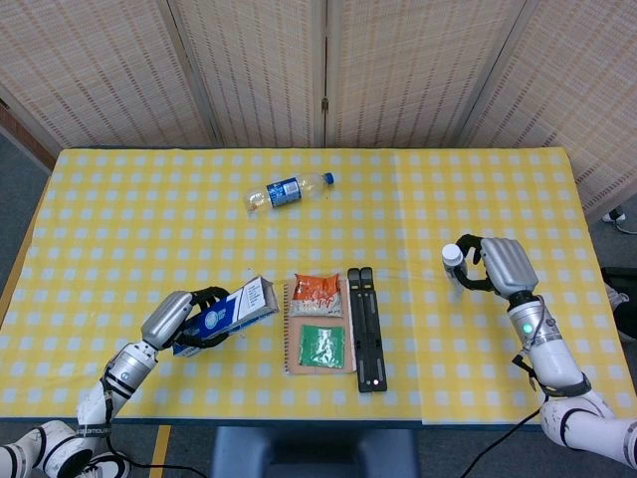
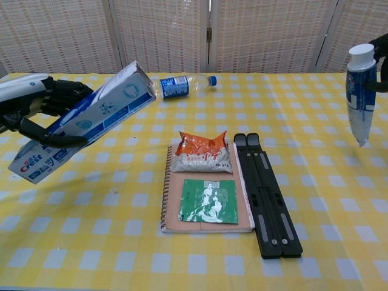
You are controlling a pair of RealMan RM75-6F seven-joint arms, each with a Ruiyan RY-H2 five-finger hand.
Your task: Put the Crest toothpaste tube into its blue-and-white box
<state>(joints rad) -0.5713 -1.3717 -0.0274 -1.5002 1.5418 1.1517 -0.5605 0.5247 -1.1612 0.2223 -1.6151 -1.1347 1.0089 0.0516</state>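
The right robot hand (image 1: 498, 265) is gripping the Crest toothpaste tube (image 2: 359, 94) near its white cap, holding it upright above the counter (image 1: 129, 229) with the cap on top and the flat end hanging down. The left robot hand (image 1: 179, 319) is wrapping its fingers around the blue-and-white box (image 2: 85, 121), holding it tilted with one end pointing up toward the middle. Between them are lying a notebook (image 2: 206, 224) carrying two snack packets, a black folding stand (image 2: 267, 194) just beside it, and a plastic bottle (image 1: 287, 190) farther back.
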